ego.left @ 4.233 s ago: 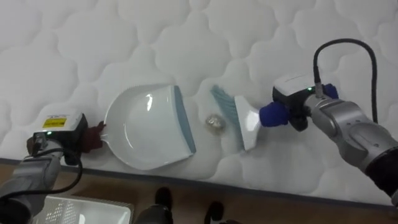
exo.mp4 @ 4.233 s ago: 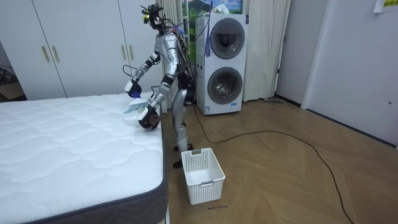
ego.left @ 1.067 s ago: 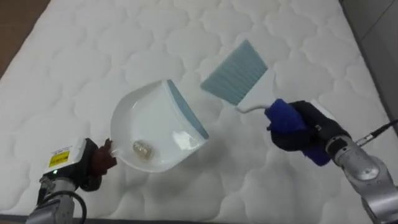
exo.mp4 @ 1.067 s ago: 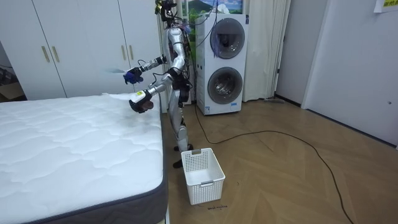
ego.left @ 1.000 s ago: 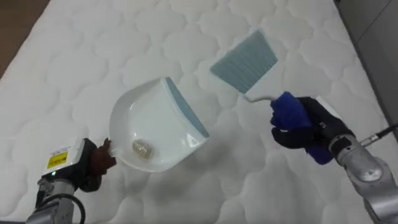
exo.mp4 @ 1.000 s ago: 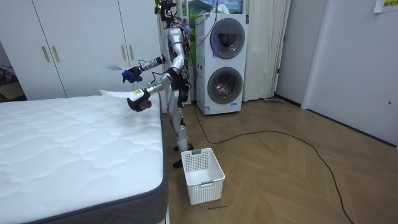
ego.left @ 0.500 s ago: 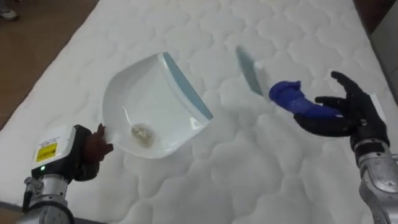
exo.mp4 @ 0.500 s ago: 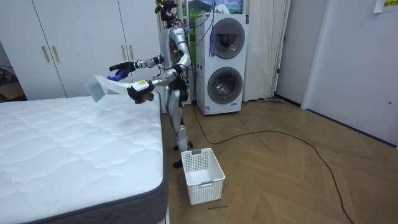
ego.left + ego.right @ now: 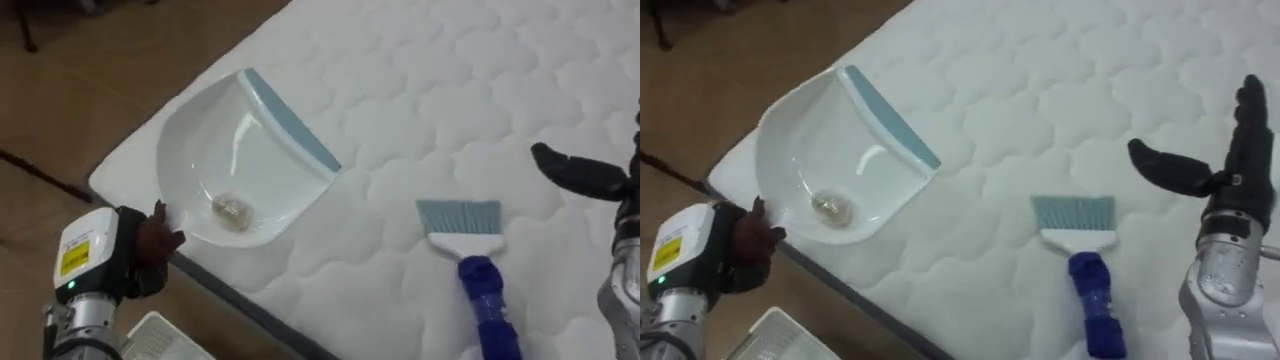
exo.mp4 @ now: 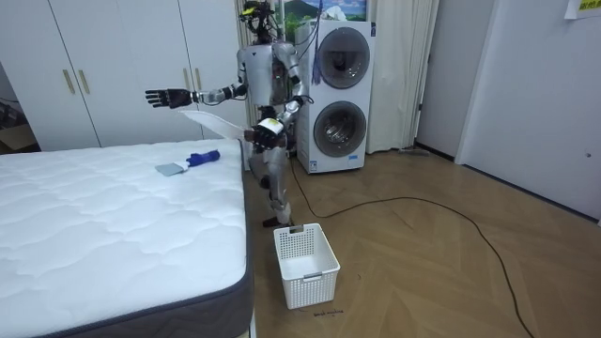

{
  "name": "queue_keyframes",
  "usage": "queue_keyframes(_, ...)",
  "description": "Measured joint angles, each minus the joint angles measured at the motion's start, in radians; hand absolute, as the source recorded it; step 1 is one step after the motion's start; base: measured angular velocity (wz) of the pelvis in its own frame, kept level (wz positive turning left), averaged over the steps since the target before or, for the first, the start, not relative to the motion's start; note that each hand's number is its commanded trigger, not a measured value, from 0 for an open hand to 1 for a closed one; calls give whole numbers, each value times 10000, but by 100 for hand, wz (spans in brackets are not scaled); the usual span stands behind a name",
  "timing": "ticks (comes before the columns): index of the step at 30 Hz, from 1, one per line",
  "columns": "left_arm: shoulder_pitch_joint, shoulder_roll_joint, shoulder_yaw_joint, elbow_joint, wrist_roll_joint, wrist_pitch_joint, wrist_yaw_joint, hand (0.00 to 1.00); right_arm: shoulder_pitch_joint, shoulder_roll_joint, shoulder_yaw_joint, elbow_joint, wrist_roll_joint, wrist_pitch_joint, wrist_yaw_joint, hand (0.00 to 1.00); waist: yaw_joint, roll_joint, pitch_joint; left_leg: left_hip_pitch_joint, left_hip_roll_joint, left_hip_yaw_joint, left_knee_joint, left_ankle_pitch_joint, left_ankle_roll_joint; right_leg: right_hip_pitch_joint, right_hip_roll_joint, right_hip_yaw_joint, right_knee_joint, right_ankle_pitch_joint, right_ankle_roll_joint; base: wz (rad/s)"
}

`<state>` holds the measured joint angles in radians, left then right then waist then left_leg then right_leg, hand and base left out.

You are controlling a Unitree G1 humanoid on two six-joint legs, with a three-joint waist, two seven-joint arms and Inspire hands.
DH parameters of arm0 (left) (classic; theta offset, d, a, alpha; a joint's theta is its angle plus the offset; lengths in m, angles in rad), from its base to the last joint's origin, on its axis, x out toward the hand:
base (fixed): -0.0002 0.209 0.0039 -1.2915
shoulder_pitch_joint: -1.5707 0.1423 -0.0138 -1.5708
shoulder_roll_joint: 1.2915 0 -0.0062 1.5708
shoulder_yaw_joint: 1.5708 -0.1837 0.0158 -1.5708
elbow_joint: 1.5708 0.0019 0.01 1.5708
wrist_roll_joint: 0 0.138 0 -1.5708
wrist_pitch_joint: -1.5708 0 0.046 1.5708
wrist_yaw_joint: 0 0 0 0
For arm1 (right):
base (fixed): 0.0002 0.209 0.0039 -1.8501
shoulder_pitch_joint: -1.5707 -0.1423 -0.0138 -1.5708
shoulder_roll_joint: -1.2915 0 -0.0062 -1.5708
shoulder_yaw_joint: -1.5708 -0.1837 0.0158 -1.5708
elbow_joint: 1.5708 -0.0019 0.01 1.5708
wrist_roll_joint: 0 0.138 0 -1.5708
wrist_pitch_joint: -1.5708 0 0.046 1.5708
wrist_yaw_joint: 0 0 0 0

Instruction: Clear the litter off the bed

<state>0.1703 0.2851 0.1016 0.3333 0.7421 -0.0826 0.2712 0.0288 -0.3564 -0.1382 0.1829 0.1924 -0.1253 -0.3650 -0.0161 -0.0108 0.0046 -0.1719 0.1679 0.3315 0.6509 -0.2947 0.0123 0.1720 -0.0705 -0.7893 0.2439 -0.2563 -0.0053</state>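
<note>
My left hand [image 9: 148, 250] is shut on the handle of a white dustpan [image 9: 225, 150] with a blue-grey lip, held level over the mattress corner. A small crumpled ball [image 9: 232, 210] lies in the pan. The brush [image 9: 470, 250], with grey-blue bristles and a blue handle, lies flat on the white quilted mattress [image 9: 430, 90]. My right hand [image 9: 580, 172] hovers open above the bed, to the right of the brush and apart from it. In the room view the right hand [image 10: 164, 96] stretches out over the bed, with the brush [image 10: 188, 161] below it.
The bed's edge [image 9: 230, 300] runs diagonally, with wooden floor beyond it. A white slatted basket [image 10: 305, 263] stands on the floor by the bed's corner, and its rim [image 9: 160, 340] shows below the dustpan. Stacked washing machines [image 10: 338, 94] stand behind the robot.
My right hand has opened and let go of the brush, which now lies on the mattress. The robot has turned towards the bed's edge, carrying the dustpan with the ball along.
</note>
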Motion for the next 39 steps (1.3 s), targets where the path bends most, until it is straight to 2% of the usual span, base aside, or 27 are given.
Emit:
queue_keyframes(1, -148, 2, 2, 41, -82, 62, -85, 100, -43, -4, -53, -125, -18, 12, -24, 0, -159, 129, 89, -118, 121, 116, -10, -300, 22, 109, -40, -495, 533, -337, 132, 119)
queue_keyframes(2, -244, 7, -50, 71, -76, 113, -143, 100, -30, 8, -94, -94, -15, 25, -51, 0, -283, 110, 112, -123, 28, 45, -239, -346, 82, 78, -66, -456, 683, -395, 147, 160)
queue_keyframes(3, -420, -6, -134, 68, -60, 168, -182, 100, -24, 10, -353, -71, -16, 62, -27, 0, -543, -116, 58, -202, -406, -352, -894, -305, 205, -171, -81, 425, 699, -446, 115, 162)
queue_keyframes(4, -613, -7, -156, 64, -59, 203, -179, 100, -97, -17, -621, -83, -2, 55, -34, 0, -511, -410, 31, -325, -752, -528, -1267, 12, 474, -628, -69, 1703, 670, -487, 113, 143)
queue_keyframes(6, -567, -2, -145, 65, -54, 335, -177, 100, -142, -20, -813, -66, -20, -53, -67, 0, -149, -381, 44, -365, -1093, -958, -1686, 353, 563, -885, -14, 2657, 628, -348, 105, 69)
queue_keyframes(10, -552, 4, 192, 45, -56, 341, -73, 100, -201, -12, -762, -61, -42, -69, -379, 0, 504, -239, 24, -264, -1595, -1453, -2608, 1029, 647, -971, -132, 2668, 425, -67, 210, 52)
queue_keyframes(12, -554, 3, 364, 5, -49, 329, 57, 100, -270, -12, -731, -60, -71, -69, -409, 0, 797, -175, -9, -259, -1929, -1717, -3247, 1579, 736, -1004, -247, 2670, 293, -7, 263, 57)
queue_keyframes(14, -535, 1, 431, 2, -52, 326, 109, 100, -271, -11, -563, -61, -66, -68, -529, 0, 909, -144, -26, -242, -2093, -1991, -3562, 1891, 756, -997, -320, 2578, 358, -2, 260, 58)
queue_keyframes(16, -545, 1, 404, -2, -52, 282, 109, 100, -269, -10, -323, -58, 65, -66, -609, 0, 898, -122, -30, -172, -2239, -2514, -3841, 2114, 723, -1112, -320, 2736, 747, -1, 262, 65)
queue_keyframes(17, -550, -6, 387, -1, -52, 219, 112, 100, -266, -6, -232, -58, 89, -65, -593, 0, 823, -98, -19, -79, -2287, -3039, -4110, 2254, 711, -1432, -304, 3552, 1184, -107, 286, 67)
queue_keyframes(18, -548, -1, 407, -7, -58, 155, 154, 100, -299, 0, -165, -81, 85, -70, -574, 0, 890, -94, -18, -5, -2362, -3699, -4465, 2445, 610, -1902, -55, 4626, 1108, -131, 220, 58)
queue_keyframes(19, -549, -1, 427, -7, -56, 147, 186, 100, -310, 1, -121, -82, 72, -70, -566, 0, 921, -92, -15, 25, -2363, -4032, -4631, 2512, 581, -2186, 51, 5066, 1004, -120, 187, 58)
queue_keyframes(20, -568, 20, 435, -6, -58, 138, 212, 100, -308, 0, -87, -71, 50, -70, -550, 0, 875, -54, 8, 41, -2350, -4812, -4738, 2612, 475, -2694, 227, 5694, 876, -47, 84, 83)
queue_keyframes(21, -573, 87, 441, -5, -58, 104, 210, 100, -295, 1, -67, -34, 49, -70, -585, 0, 746, -63, 10, 20, -2343, -5510, -4698, 2715, 345, -3001, 430, 6309, 580, 207, 129, 110)
queue_keyframes(22, -597, 141, 444, -1, -51, 78, 205, 100, -257, 8, -68, -33, 50, -82, -631, 0, 616, -111, 9, -21, -2382, -5868, -4628, 2741, 287, -3095, 624, 6748, 436, 367, 220, 138)
queue_keyframes(23, -636, 266, 451, -3, -57, -6, 208, 100, -224, -5, -63, -33, 41, -148, -778, 0, 385, -328, -45, -165, -2580, -6176, -4472, 2769, 193, -3103, 766, 7370, 49, 576, 128, 152)
queue_keyframes(24, -652, 283, 452, 7, -57, -86, 205, 100, -215, -91, -87, -36, -39, -288, -832, 0, 177, -472, -54, -431, -2659, -5957, -3856, 2749, 126, -3110, 753, 7233, 163, 937, -40, 146)
queue_keyframes(25, -650, 271, 427, 7, -58, -146, 200, 100, -160, -144, -133, -49, -89, -337, -860, 0, 116, -430, -58, -594, -2561, -5599, -3430, 2627, 141, -3088, 665, 6929, 200, 1029, -102, 111)
queue_keyframes(26, -637, 254, 350, 35, -78, -311, 200, 100, 49, -303, -166, -48, -90, -372, -914, 0, 154, -427, -37, -707, -2294, -4913, -2612, 2028, 111, -3081, 557, 6610, 313, 1088, -145, 68)
queue_keyframes(27, -623, 256, 276, 50, -188, -413, 206, 100, 277, -443, -204, -44, -89, -371, -879, 0, 348, -243, -59, -607, -1915, -4316, -2110, 1328, -19, -3065, 454, 6308, 400, 1078, -120, 45)
queue_keyframes(28, -627, 264, 275, 48, -277, -433, 222, 100, 338, -451, -201, -39, -88, -367, -851, 0, 454, -180, -40, -543, -1733, -4035, -2029, 1037, -27, -3111, 387, 6200, 544, 1043, -63, 33)
queue_keyframes(29, -640, 315, 295, 52, -455, -426, 281, 100, 404, -411, -117, 8, -43, -344, -721, 0, 508, -84, 27, -568, -1681, -3716, -2073, 914, 30, -3146, 261, 6169, 904, 908, 56, 32)
queue_keyframes(30, -597, 418, 317, 54, -551, -392, 299, 100, 524, -400, 32, 27, -23, -266, -530, 0, 540, -251, 109, -502, -1935, -3979, -2162, 936, 98, -3197, 224, 6257, 1034, 823, 144, 54)
queue_keyframes(31, -591, 520, 352, 53, -517, -322, 311, 100, 594, -395, 57, 26, -4, -248, -329, 0, 542, -415, 144, -524, -2071, -4187, -2244, 1001, 180, -3146, 218, 6295, 960, 813, 177, 49)
queue_keyframes(33, -542, 631, 367, 54, -510, -186, 314, 100, 564, -394, 46, 25, -17, -254, -281, 0, 579, -610, 125, -628, -2176, -4430, -2225, 1009, 218, -3030, 215, 6166, 849, 858, 172, 49)
queue_keyframes(36, -423, 638, 282, 53, -511, 15, 316, 100, 562, -388, 99, 53, -16, -276, -208, 0, 715, -607, 139, -699, -2163, -4642, -2059, 915, 319, -2720, 233, 5648, 587, 942, 153, 32)
queue_keyframes(39, -423, 659, 276, 79, -504, 107, 315, 100, 556, -374, 103, 202, -22, -273, 79, 0, 776, -463, 172, -864, -2195, -4743, -2072, 887, 329, -2596, 258, 5369, 220, 986, 173, 28)
